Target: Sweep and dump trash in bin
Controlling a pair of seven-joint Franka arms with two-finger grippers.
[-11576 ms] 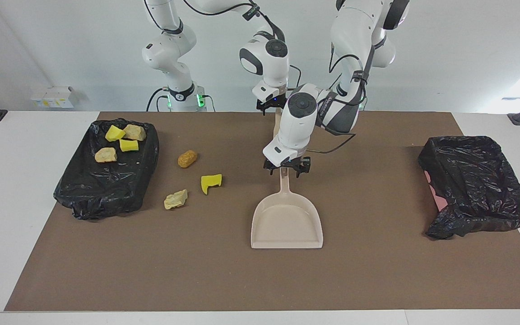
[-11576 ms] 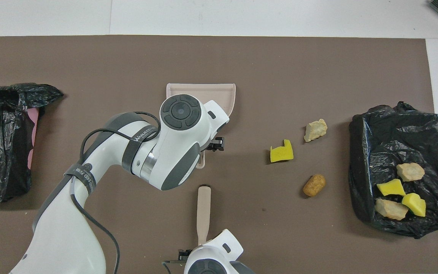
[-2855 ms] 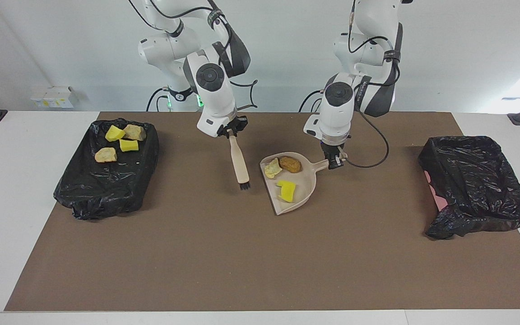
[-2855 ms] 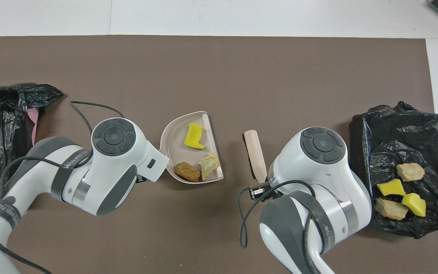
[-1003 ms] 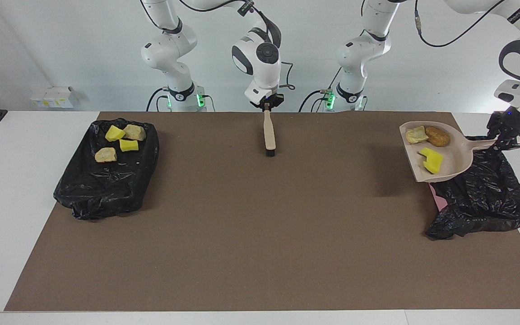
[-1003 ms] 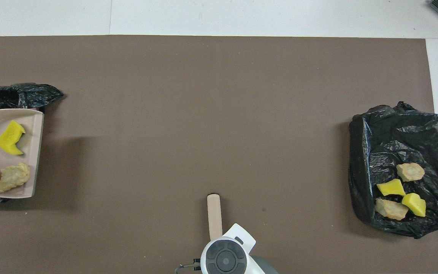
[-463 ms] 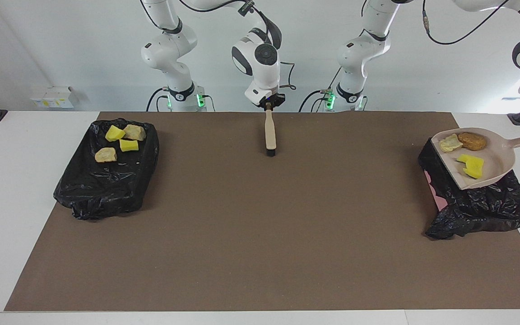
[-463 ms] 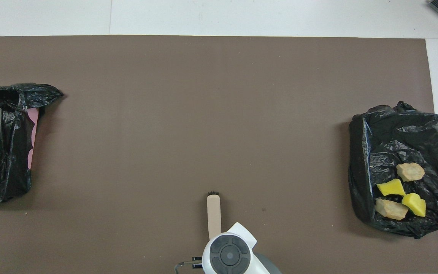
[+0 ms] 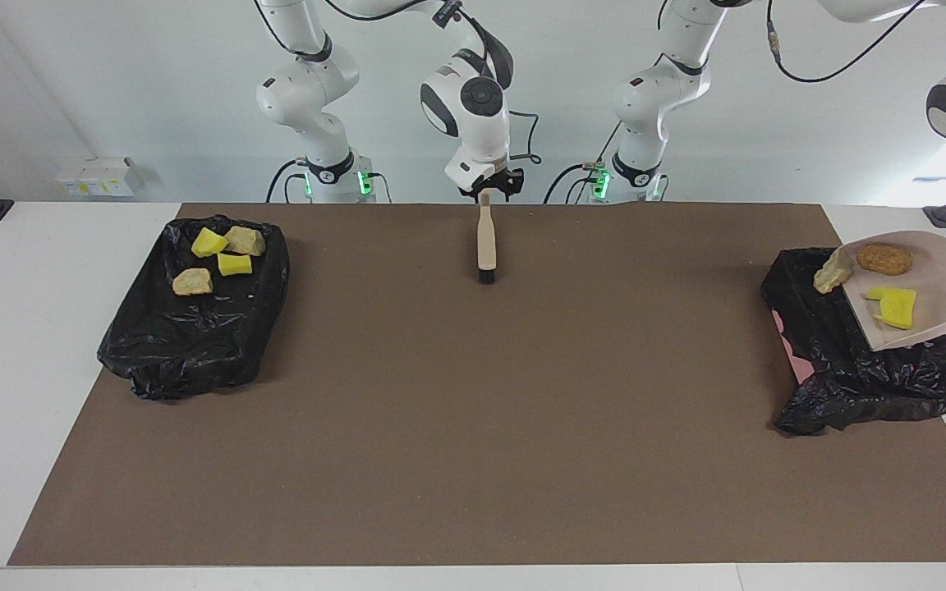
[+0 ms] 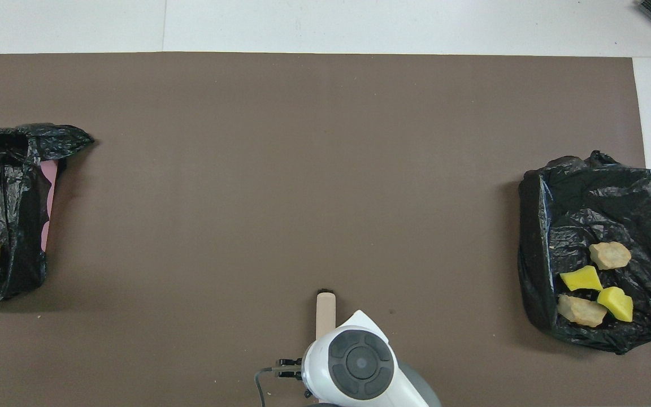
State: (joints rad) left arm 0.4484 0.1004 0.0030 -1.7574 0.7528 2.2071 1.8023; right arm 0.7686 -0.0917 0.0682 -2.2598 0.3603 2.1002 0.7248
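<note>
The tilted dustpan (image 9: 933, 283) hangs over the bin (image 9: 867, 369) at the left arm's end of the desk (image 9: 473, 427), its brown lump (image 9: 884, 259) and yellow sponge (image 9: 893, 305) aboard, a beige lump (image 9: 833, 271) at its lip; four scraps lie in the other bin (image 9: 194, 328). The left end effector is off frame (clenched, apparently on the handle). The right end effector (image 9: 489, 190), released, hangs at the brush (image 9: 485, 245) handle.

Bright, even light fills both sharp views, shadows under the bin bags (image 9: 194, 328) stay soft (glare whitens the facing view's window edge).
</note>
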